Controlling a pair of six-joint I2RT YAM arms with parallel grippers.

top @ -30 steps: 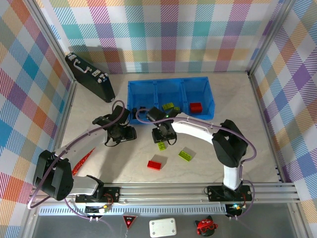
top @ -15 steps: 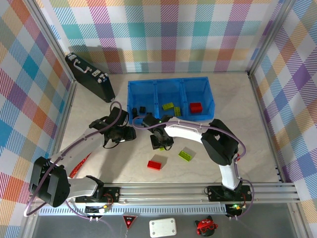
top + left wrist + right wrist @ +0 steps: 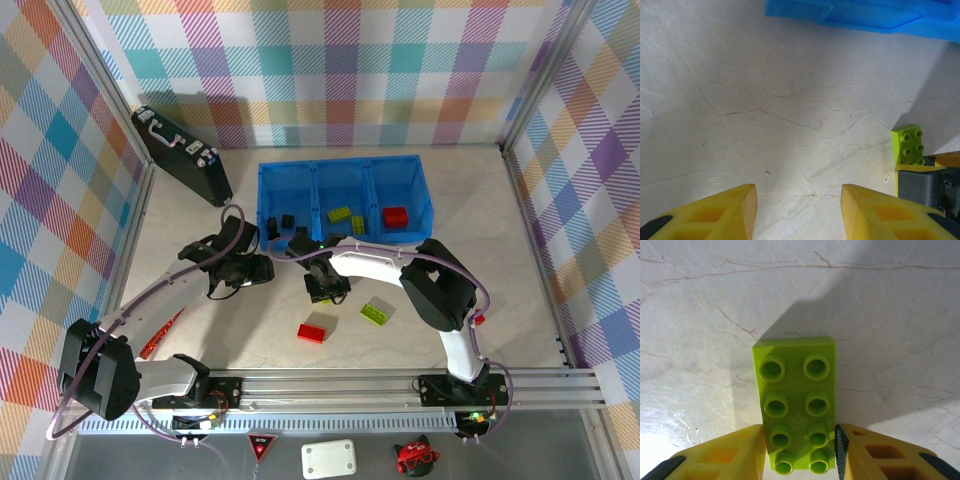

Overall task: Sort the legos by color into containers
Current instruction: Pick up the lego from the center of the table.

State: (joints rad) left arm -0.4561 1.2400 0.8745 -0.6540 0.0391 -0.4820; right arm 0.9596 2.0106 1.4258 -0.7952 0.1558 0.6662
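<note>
1. Your right fingers (image 3: 725,455) pinch the lime brick (image 3: 796,400) by its long sides, mid-way across the worktop (image 3: 480,290); your left fingers (image 3: 715,210) hang spread, holding nothing.
2. The blue bin (image 3: 340,163) lies toward the far edge; lime bricks (image 3: 340,213) occupy its middle compartment.
3. Lift straight, level.

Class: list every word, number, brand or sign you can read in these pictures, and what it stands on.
None legible.
Red strip, lower left of the top view: any print too small to read.
Red triangle sign, bottom edge: no readable lettering.
</note>
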